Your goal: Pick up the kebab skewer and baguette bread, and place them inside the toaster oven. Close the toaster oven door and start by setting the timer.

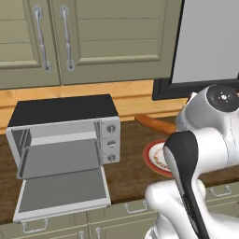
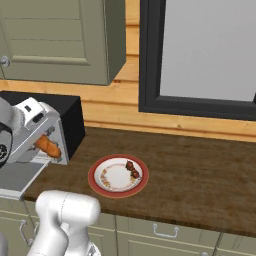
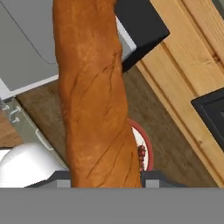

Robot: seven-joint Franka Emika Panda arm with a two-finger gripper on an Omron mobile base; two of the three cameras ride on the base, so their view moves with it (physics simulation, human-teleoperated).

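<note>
My gripper (image 3: 105, 177) is shut on the baguette bread (image 3: 94, 96), a long orange-brown loaf that runs up the middle of the hand view. From the right base view, the gripper (image 2: 44, 145) holds the baguette bread (image 2: 48, 146) above the counter, in front of the toaster oven's right side. In the left base view the baguette bread (image 1: 153, 123) sticks out leftward from behind my arm. The toaster oven (image 1: 63, 111) has its door (image 1: 63, 190) folded down open. The kebab skewer (image 2: 132, 170) lies on the red-rimmed plate (image 2: 118, 192); it also peeks out beside the loaf (image 3: 141, 155).
The plate (image 1: 148, 161) sits on the dark wooden counter right of the oven's three knobs (image 1: 111, 143). Green cabinets (image 1: 93, 37) hang above, and a dark-framed window (image 2: 200, 55) stands behind the counter. Drawer fronts (image 2: 165, 232) run below the counter edge.
</note>
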